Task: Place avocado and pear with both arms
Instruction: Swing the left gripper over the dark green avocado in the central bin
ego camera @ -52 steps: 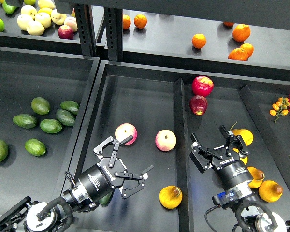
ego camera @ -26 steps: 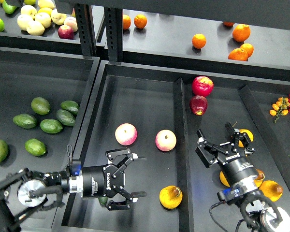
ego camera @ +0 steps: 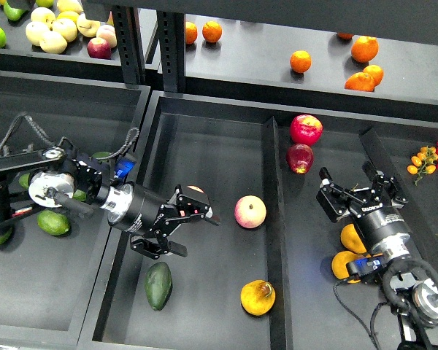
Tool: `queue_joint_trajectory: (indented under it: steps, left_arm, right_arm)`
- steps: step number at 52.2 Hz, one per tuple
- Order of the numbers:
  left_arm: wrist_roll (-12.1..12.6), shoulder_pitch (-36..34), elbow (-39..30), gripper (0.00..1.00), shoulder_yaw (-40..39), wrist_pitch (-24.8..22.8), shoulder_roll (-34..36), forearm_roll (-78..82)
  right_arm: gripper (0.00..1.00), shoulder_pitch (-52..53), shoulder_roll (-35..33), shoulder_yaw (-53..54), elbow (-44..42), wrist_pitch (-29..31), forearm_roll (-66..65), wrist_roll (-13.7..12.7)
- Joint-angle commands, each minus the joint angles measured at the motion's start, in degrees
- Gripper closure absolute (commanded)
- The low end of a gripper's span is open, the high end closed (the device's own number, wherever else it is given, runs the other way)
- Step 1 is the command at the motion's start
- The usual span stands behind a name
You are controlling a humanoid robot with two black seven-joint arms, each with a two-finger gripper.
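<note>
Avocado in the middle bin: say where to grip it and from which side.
Grip the avocado across its narrow middle, coming straight down from above. It lies flat, long axis running near to far, with bare floor on both long sides for the fingers. The left gripper looks nearest.

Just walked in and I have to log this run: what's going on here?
A two-armed robot is sorting fruit in black trays. Neither arm holds anything. The left end effector is open, above the centre tray, near a pink-and-yellow apple. The dark avocado and the yellow-orange pear lie free at the front of that tray. The right end effector is open over the right tray.
</note>
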Motion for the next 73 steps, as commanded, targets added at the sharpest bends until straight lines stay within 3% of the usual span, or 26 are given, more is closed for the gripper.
queue_joint_trajectory:
  steps: [1, 9, 26, 40, 56, 73]
  left_arm:
    - [0.0, -8.0, 0.7, 0.01, 12.5, 0.0, -1.1, 0.1]
    - [0.0, -12.1, 3.0, 0.01, 23.1, 0.0, -3.6, 0.2]
    - [0.0, -17.1, 9.1, 0.01, 31.4, 0.0, -9.9, -0.1]
    - [0.0, -18.6, 16.7, 0.01, 38.7, 0.0, -19.0, -0.2]
    - [0.0, -18.0, 25.8, 0.01, 40.6, 0.0, -24.6, -0.5]
    - [0.0, -16.2, 27.2, 0.01, 42.4, 0.0, -25.7, -0.3]
  right_arm:
    - [0.0, 2.6, 0.0, 0.5, -0.3, -2.0, 0.0, -0.1]
    - [0.0, 5.2, 0.0, 0.4, -1.8, -3.9, -0.2, -0.1]
    - [0.0, 7.4, 0.0, 0.0, -3.2, -3.9, -0.3, -0.1]
    - [0.0, 7.4, 0.0, 0.1, -2.9, -3.9, -0.3, -0.1]
    - [0.0, 7.4, 0.0, 0.0, -2.9, -3.8, -0.3, -0.1]
    - [0.0, 6.9, 0.0, 0.2, -2.8, -3.3, -0.2, -0.1]
